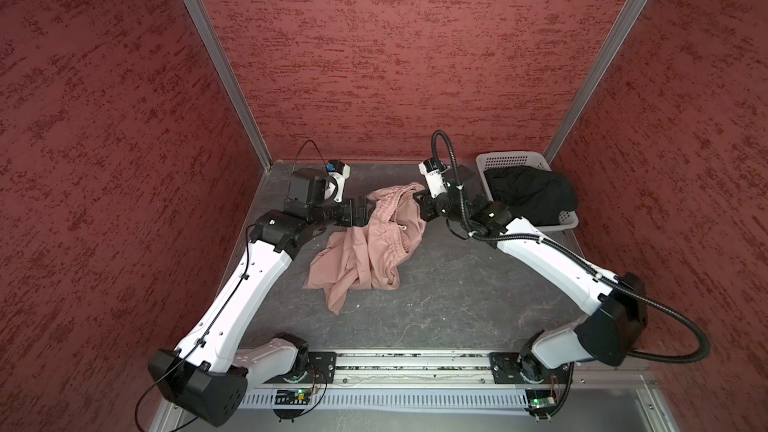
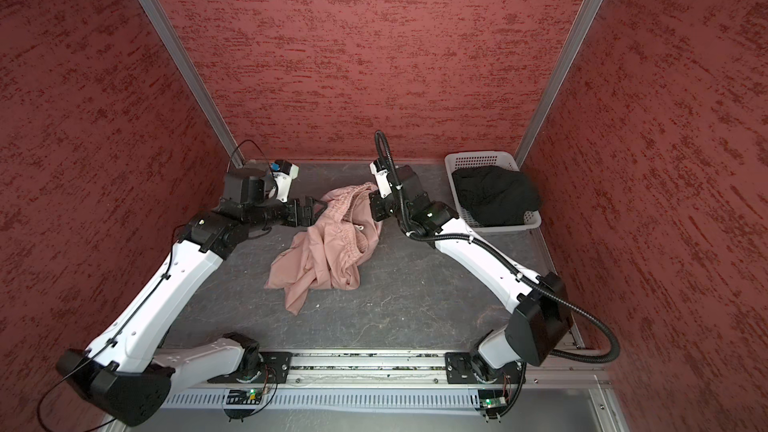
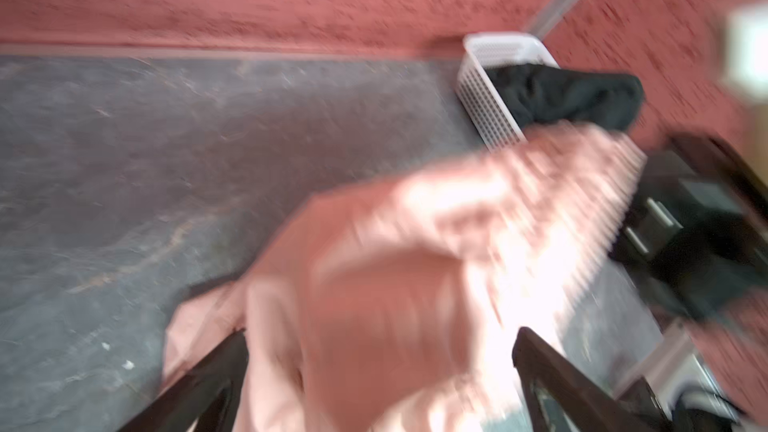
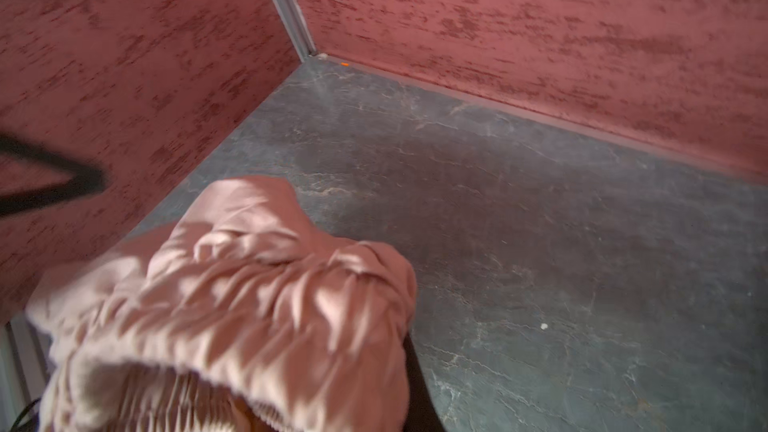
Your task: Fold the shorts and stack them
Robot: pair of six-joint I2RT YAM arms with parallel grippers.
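The pink shorts (image 1: 365, 255) (image 2: 328, 251) lie crumpled mid-table, with the gathered waistband lifted at the far end. My right gripper (image 1: 419, 198) (image 2: 372, 197) is shut on that waistband from the right. In the right wrist view the pink cloth (image 4: 232, 309) covers the jaws, and only one dark finger (image 4: 417, 388) shows. My left gripper (image 1: 361, 209) (image 2: 313, 207) (image 3: 380, 338) stands open at the waistband's left side, with blurred pink fabric (image 3: 395, 276) between its spread fingers. The black shorts (image 1: 528, 195) (image 2: 494, 193) (image 3: 573, 93) sit bunched in the basket.
A white perforated basket (image 1: 507, 158) (image 2: 478, 156) (image 3: 486, 105) stands in the back right corner. Red textured walls close in the dark stone-patterned table (image 1: 457, 292) on three sides. The arm bases sit on a rail (image 1: 407, 363) along the front edge.
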